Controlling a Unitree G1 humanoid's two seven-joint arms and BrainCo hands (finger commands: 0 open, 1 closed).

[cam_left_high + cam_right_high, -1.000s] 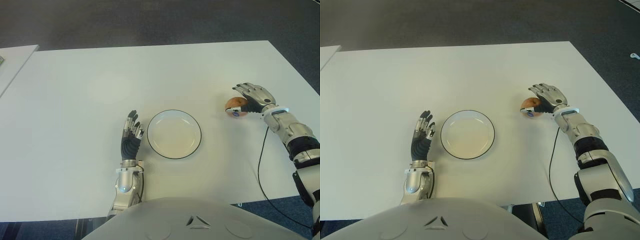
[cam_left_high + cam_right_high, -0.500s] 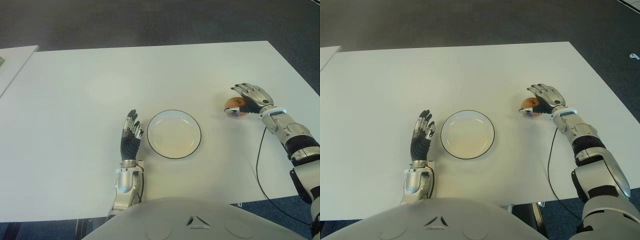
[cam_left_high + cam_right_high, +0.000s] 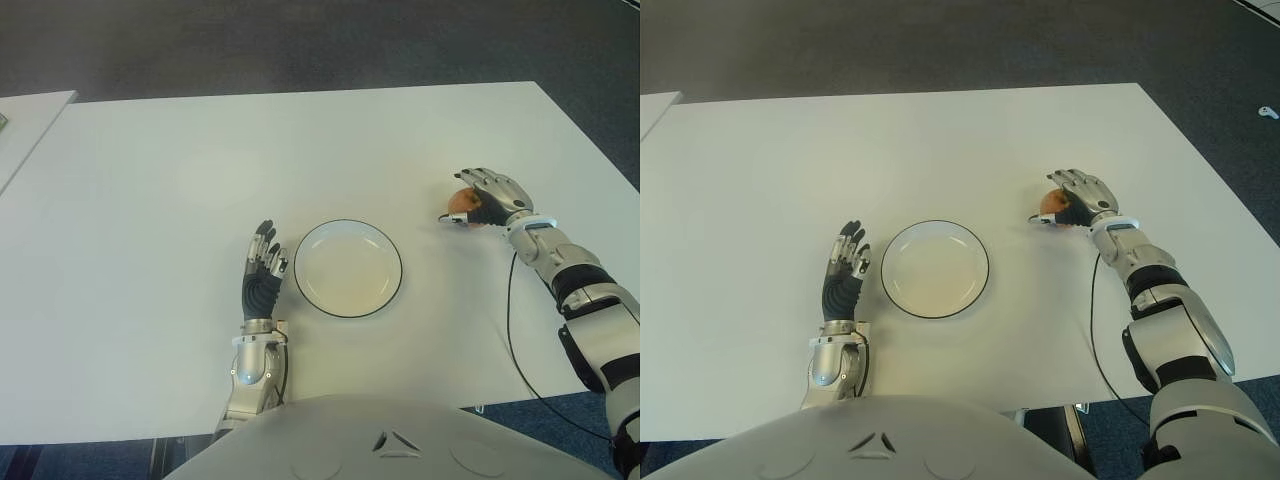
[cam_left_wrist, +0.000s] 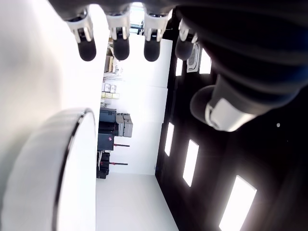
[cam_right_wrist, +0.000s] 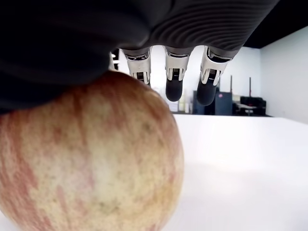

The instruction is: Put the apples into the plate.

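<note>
The right hand (image 3: 488, 197) is cupping the apple (image 5: 86, 159) under its palm with fingers (image 5: 174, 77) unclosed, risking it rolling off across the table (image 3: 200, 150).

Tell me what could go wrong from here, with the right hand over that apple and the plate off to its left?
1. The right hand covers the apple from above, but in the right wrist view its fingers reach past the fruit uncurled. A lift now could leave it behind or send it rolling across the table.
2. The plate has a low rim, so an apple released there with sideways speed may roll off.
3. The idle left hand shows beside the plate's left edge, where an overshoot could hit it.
</note>
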